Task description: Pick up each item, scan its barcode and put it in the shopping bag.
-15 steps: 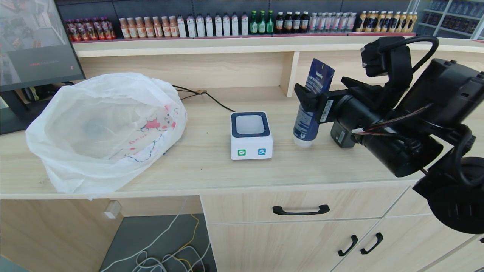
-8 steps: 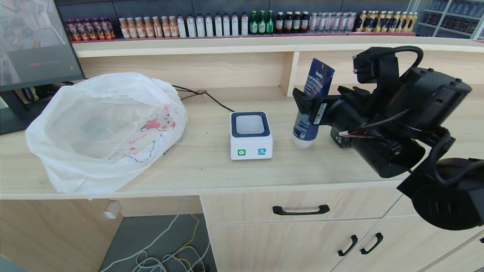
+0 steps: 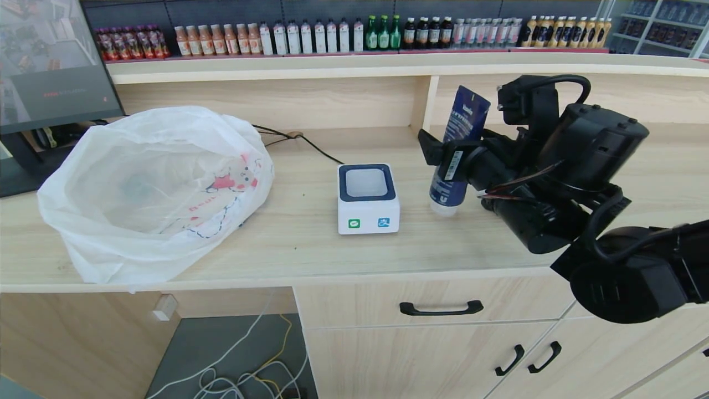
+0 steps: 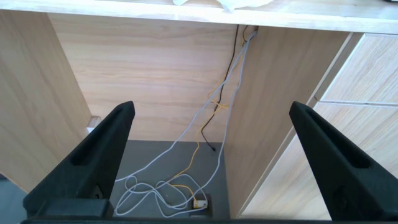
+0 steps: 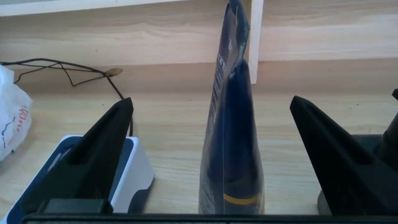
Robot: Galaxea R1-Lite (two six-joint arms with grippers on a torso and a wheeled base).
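A blue tube (image 3: 455,160) stands upright, cap down, on the wooden bench (image 3: 310,244), towards its right side and just in front of the upright divider of the raised back shelf. The right gripper (image 3: 450,148) is level with the middle of the tube, its jaws spread wide. In the right wrist view the tube rises between the two jaws with a gap on each side, so neither jaw presses on it. Just to the left of the tube sits the scanner (image 3: 368,198), a small white box with a dark-rimmed window facing up. A dark cable (image 3: 310,143) runs from behind it towards the back of the bench. Well apart, on the left of the bench, lies the shopping bag (image 3: 155,188), white plastic with its mouth open towards the camera. The left gripper (image 4: 209,109) hangs below the bench edge with its jaws spread and nothing between them, facing the open space under the bench where loose wires (image 4: 168,190) lie on the floor. Rows of bottles (image 3: 354,33) line the shelf behind.
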